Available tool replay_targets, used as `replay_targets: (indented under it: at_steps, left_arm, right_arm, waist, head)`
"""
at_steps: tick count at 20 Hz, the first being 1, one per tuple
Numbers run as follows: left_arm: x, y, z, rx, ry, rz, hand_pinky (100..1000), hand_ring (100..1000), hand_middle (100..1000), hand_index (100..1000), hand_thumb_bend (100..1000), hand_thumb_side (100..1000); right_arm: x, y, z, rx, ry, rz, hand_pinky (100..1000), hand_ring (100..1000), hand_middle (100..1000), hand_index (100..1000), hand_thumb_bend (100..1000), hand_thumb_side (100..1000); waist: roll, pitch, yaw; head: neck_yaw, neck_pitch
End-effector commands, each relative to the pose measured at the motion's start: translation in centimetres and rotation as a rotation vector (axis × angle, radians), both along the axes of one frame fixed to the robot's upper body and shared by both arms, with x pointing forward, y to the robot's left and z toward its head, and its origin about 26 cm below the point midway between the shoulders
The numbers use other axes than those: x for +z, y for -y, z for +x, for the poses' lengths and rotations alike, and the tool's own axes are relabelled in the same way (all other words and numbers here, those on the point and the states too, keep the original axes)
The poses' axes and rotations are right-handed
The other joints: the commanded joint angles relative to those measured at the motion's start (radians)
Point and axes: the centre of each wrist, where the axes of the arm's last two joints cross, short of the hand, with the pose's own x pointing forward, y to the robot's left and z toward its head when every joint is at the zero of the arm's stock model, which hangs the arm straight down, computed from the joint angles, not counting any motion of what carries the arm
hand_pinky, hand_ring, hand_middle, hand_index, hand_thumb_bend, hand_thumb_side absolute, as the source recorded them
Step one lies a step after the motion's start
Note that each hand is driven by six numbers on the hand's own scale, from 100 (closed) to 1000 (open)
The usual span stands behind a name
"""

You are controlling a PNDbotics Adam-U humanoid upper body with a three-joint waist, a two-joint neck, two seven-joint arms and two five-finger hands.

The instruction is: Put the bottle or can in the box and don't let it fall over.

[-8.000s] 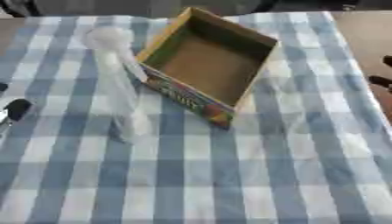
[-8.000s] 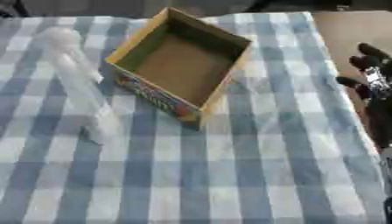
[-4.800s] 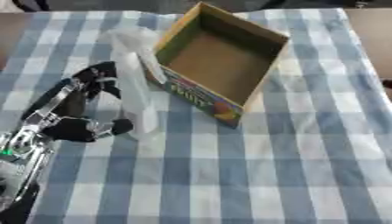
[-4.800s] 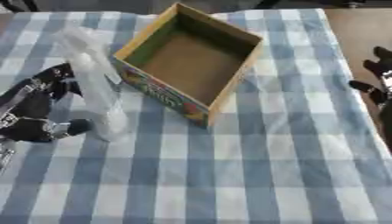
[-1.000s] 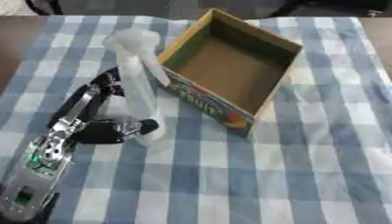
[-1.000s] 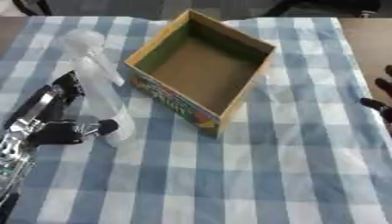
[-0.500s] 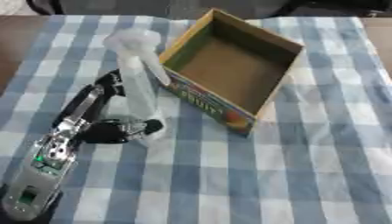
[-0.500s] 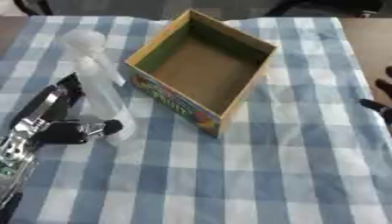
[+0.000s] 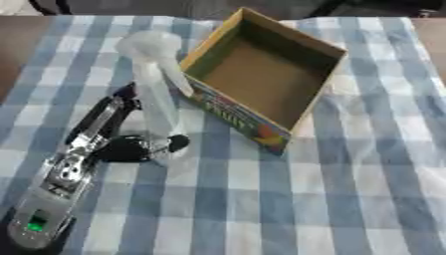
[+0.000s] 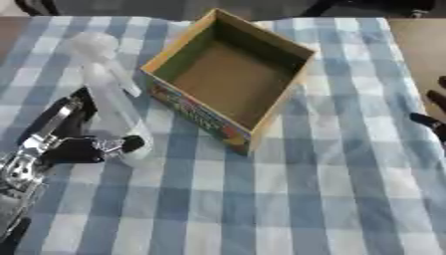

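Fingers (image 9: 122, 99) and thumb of left hand (image 9: 113, 134) are spread open about the body of a clear bottle (image 9: 155, 94), thumb tip dark against its near right side. Bottle stands upright on the blue-checked cloth (image 9: 348, 189), left of the box (image 9: 261, 79) and just beside its near-left wall, not inside it. Box is open-topped cardboard, brown within, a colourful printed panel facing near-left, set askew further back at centre. Right hand (image 10: 433, 117) shows only as dark fingertips at the right edge, well apart from both; cannot tell how its fingers stand.
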Motion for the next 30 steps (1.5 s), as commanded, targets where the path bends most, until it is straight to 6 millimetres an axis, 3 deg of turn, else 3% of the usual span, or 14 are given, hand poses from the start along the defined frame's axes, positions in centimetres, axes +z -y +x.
replay_targets:
  at_steps: [1, 22, 26, 30]
  left_arm:
    - [0.5, 0.2, 0.1, -0.006, 0.008, 0.006, 1000, 679, 783, 914, 763, 308]
    - [-2.0, 0.3, 1.0, 0.0, -0.072, 0.035, 1000, 674, 764, 837, 712, 288]
    - [-2.2, 0.3, 1.1, 0.001, -0.079, 0.029, 1000, 671, 757, 810, 604, 254]
    - [-2.3, 0.4, 1.1, 0.003, -0.09, 0.011, 1000, 662, 743, 766, 500, 153]
  right_arm:
    - [0.6, 0.1, 0.0, 0.002, 0.017, -0.018, 809, 1000, 1000, 905, 100, 697]
    - [0.4, 0.0, 0.0, 0.005, 0.014, -0.012, 810, 1000, 1000, 905, 100, 710]
    - [0.4, 0.0, 0.0, 0.005, 0.013, -0.011, 810, 1000, 1000, 905, 100, 714]
    - [0.3, -0.1, 0.0, 0.005, 0.011, -0.009, 810, 999, 1000, 905, 100, 716]
  waist:
    - [-0.002, -0.013, -0.002]
    - [-0.007, -0.011, -0.01]
    - [-0.007, -0.011, -0.009]
    - [-0.008, -0.009, -0.01]
  head:
    - [0.002, -0.016]
    - [0.003, -0.027]
    - [0.003, -0.028]
    - [0.003, -0.03]
